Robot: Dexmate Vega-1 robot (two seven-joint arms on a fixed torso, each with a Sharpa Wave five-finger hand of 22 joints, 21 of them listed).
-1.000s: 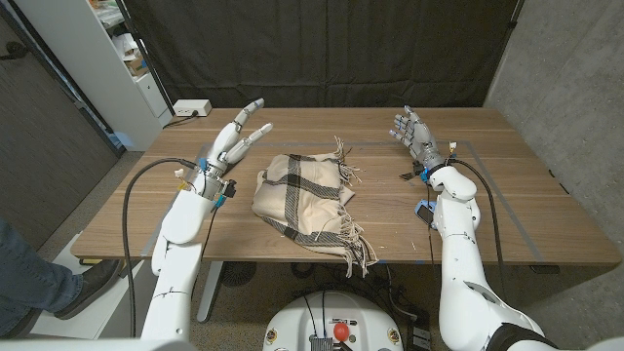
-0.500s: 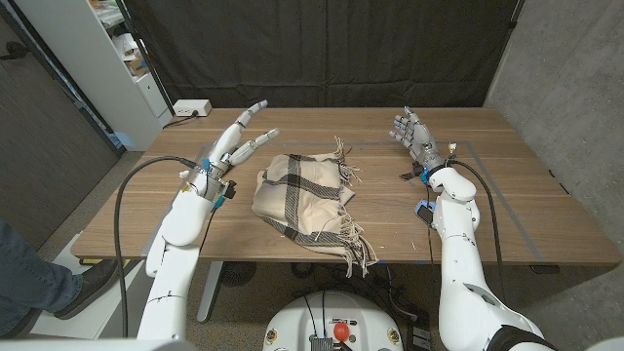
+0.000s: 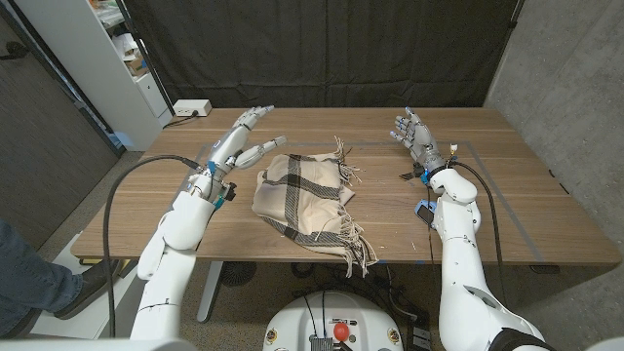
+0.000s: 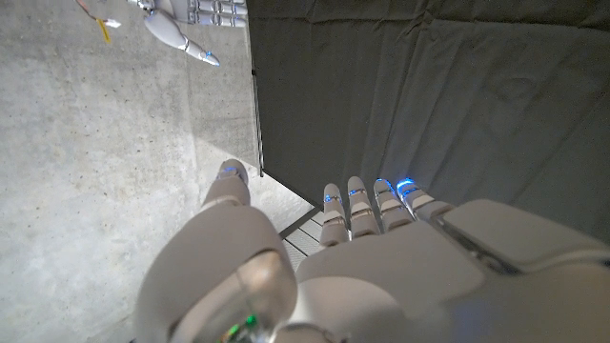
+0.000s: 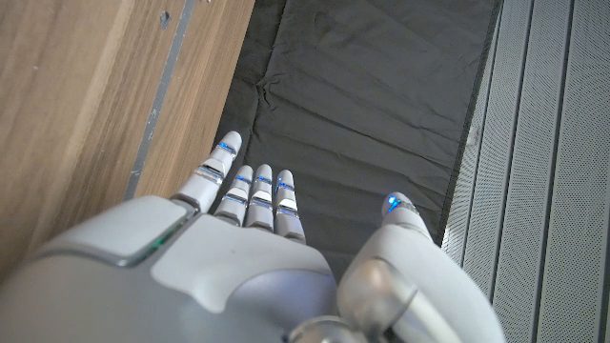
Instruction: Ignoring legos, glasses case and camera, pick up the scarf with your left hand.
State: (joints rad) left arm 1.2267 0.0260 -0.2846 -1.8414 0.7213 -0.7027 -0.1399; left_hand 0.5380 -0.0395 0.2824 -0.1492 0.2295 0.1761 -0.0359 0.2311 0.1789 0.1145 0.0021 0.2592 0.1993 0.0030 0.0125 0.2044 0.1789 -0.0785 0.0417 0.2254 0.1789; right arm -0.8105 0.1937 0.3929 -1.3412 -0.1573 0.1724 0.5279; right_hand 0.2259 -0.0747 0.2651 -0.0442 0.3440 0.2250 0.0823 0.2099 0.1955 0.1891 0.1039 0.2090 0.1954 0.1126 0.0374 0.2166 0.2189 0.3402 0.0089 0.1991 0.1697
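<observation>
Head view: my left hand (image 3: pixel 246 143) hangs above the table (image 3: pixel 526 210), fingers apart and stretched forward, holding nothing. Its fingertips reach toward the far-left corner of the scarf (image 3: pixel 304 200) without touching the cloth; I cannot tell from this angle how far above its level they stand.

The scarf lies folded on the wood at the table's middle, toward the near edge. It is cream with dark plaid bars. Its long axis runs diagonally, from the fringe at the far middle down to the fringed end hanging at the near edge, right of centre. From my left hand, the bulk of the cloth lies to the right and nearer to me.

My right hand (image 3: pixel 414 134) stands well apart on the far right, fingers spread and upright, holding nothing. The left hand is plainly the nearer of the two, as the task requires.

Left wrist view: the palm side of my left hand (image 4: pixel 381 257) shows with fingers extended together, nothing between them.

In my judgement the next move is a reach to the right and down onto the folded edge, then a closing of the fingers over it.
</observation>
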